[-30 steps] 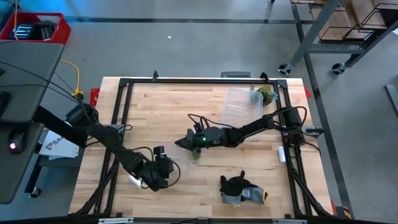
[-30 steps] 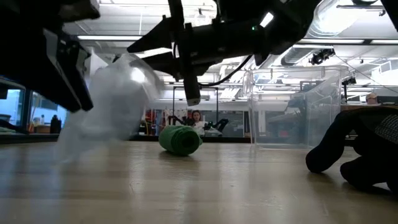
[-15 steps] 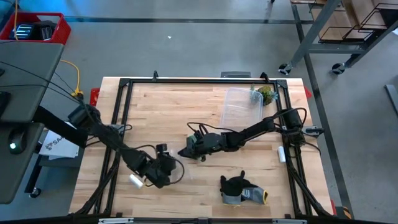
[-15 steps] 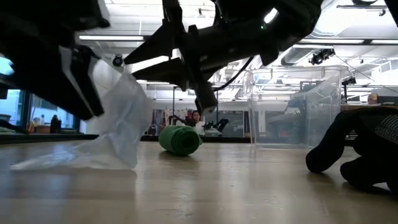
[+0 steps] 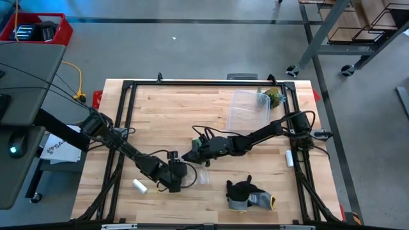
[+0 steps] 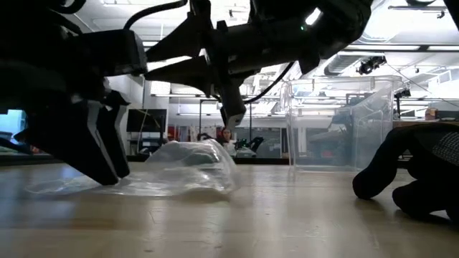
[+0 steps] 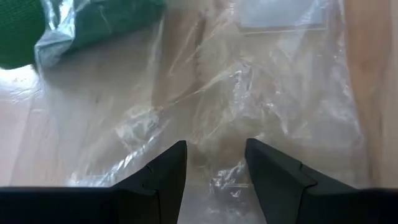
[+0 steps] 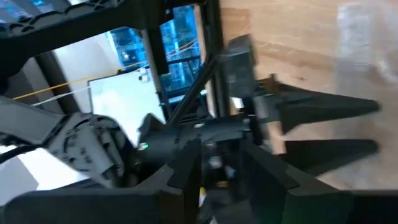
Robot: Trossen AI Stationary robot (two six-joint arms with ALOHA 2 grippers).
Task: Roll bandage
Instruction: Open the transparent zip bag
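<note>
The bandage (image 7: 15, 34) is a bright green roll lying on the table; an edge of a clear plastic bag (image 5: 199, 177) (image 6: 179, 168) covers part of it. In the low view the bag hides the bandage. My left gripper (image 5: 184, 181) (image 7: 214, 165) is low at the table's near middle, closing on the bag's near end. My right gripper (image 5: 186, 157) (image 6: 154, 63) hovers nearly level above the bandage, pointing toward the table's left edge. Its fingers stand a little apart with nothing between them. My left gripper has a crumpled bunch of the bag's near end (image 7: 214, 180) between its two fingers. The fingers (image 6: 100, 150) slant down from the table's near left. The bag lies slack on the table and spreads from the fingers toward the bandage.
A clear plastic box (image 5: 249, 108) (image 6: 337, 122) stands at the far right, with a small green-yellow thing (image 5: 273, 97) beside it. A dark grey glove (image 5: 246, 195) lies near the front edge. One white cylinder (image 5: 139, 186) lies to the left of my left gripper, another (image 5: 289, 158) at the right.
My left gripper has gone down and toward the table's right edge, toward the bandage. The bag, which hung below it in the air, now lies collapsed on the table in front of and partly over the bandage.
</note>
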